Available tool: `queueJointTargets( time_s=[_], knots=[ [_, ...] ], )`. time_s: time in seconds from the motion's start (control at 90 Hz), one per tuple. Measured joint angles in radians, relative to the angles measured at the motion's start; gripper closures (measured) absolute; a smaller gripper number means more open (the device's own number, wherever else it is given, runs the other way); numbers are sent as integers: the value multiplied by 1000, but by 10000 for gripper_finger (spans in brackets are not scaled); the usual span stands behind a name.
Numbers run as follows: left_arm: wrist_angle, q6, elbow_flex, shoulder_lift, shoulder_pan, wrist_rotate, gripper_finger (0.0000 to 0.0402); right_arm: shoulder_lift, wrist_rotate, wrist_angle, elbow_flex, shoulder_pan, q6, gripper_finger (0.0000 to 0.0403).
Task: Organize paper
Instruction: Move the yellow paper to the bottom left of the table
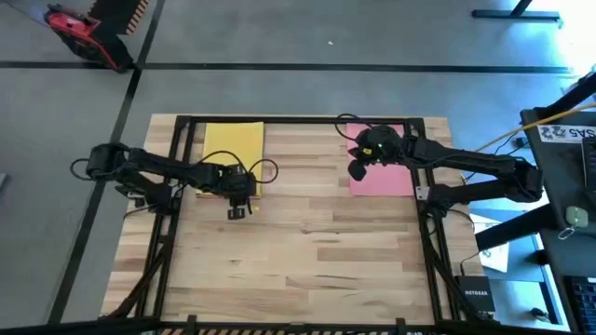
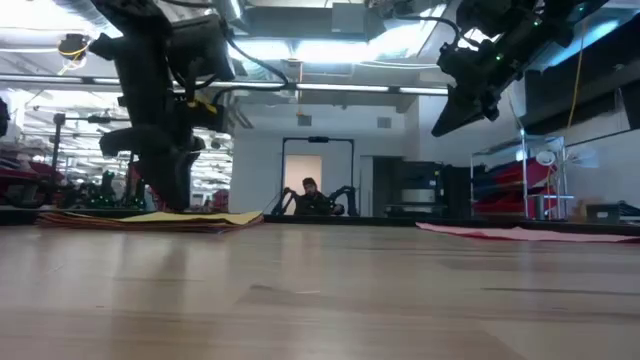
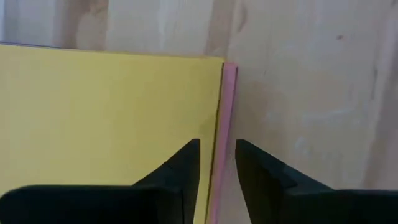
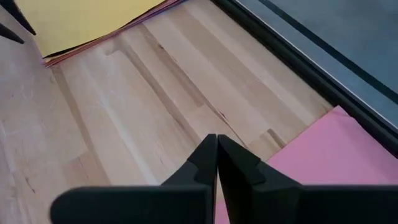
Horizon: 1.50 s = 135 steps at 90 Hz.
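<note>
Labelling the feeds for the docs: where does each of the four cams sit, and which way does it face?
High: overhead, straight down; both arms, yellow sheet, pink sheet.
Low: table-top height, level into the room; left gripper down at the yellow stack, right gripper raised.
Left wrist: down past its own fingers at the yellow sheet's edge.
Right wrist: past its own shut fingers across the table.
Shared: all four show the yellow sheet.

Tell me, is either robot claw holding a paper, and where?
Neither holds one. The left gripper is open, its fingers straddling the edge of the yellow stack, not clamped. The right gripper is shut and empty above the pink sheet.
</note>
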Motion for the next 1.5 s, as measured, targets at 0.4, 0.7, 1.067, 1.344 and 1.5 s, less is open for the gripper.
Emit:
queueJointTargets(
  time_s=[0.4,0.7,1.067,1.344,1.5],
  knots=[
    [13,15,-1,0,34,1,313,0,2,0,0,0,-1,403],
    [37,-6,-49,0,31,23,313,0,3,0,0,0,-1,403],
    [32,-5,-50,0,42,10,320,0,4,0,0,0,-1,403],
    [24,-7,-50,0,39,28,396,0,4,0,0,0,0,403],
    [23,-8,-49,0,26,39,401,0,4,0,0,0,0,403]
  ],
)
